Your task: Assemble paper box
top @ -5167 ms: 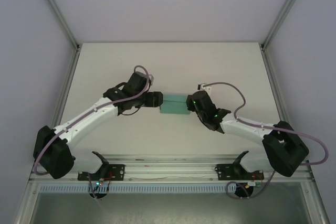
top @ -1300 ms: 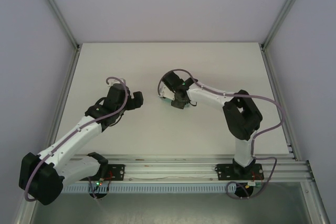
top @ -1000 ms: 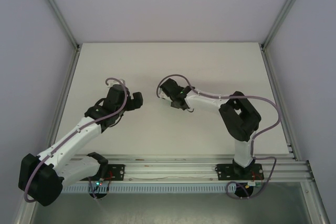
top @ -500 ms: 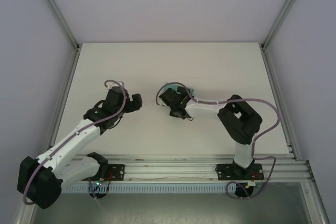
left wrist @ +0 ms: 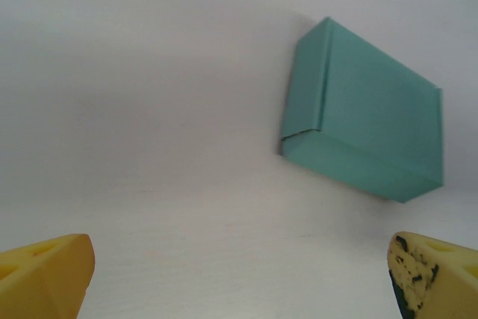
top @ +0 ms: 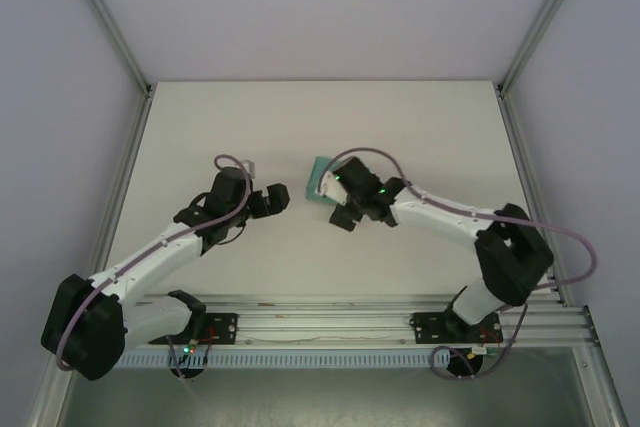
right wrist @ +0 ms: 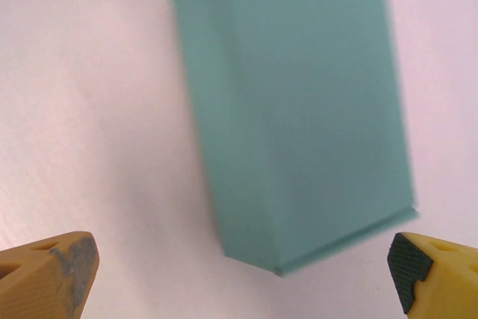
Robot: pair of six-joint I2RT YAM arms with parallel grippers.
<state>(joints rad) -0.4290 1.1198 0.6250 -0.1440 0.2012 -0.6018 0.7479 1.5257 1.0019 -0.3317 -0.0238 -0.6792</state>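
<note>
The paper box (top: pixel 321 177) is a closed teal-green rectangular box lying flat on the white table (top: pixel 320 117) near its middle. My left gripper (top: pixel 280 198) stands open just left of it, not touching. In the left wrist view the paper box (left wrist: pixel 366 121) lies ahead and to the right, with bare table between the yellow fingertips (left wrist: pixel 46 273) of the left gripper (left wrist: pixel 239 282). My right gripper (top: pixel 338 202) hangs open just near-right of the box. In the right wrist view the paper box (right wrist: pixel 299 117) lies straight ahead of the right gripper (right wrist: pixel 243 282), beyond the fingertips (right wrist: pixel 52 274).
Grey enclosure walls and slanted aluminium posts (top: pixel 110 27) border the table on the left, back and right. A metal rail (top: pixel 320 312) with both arm bases runs along the near edge. Cables loop over each wrist.
My right gripper has opened, letting go of the box, and backed off, its arm swinging out to the right. The box now lies partly uncovered. My left gripper has moved right, toward the box.
</note>
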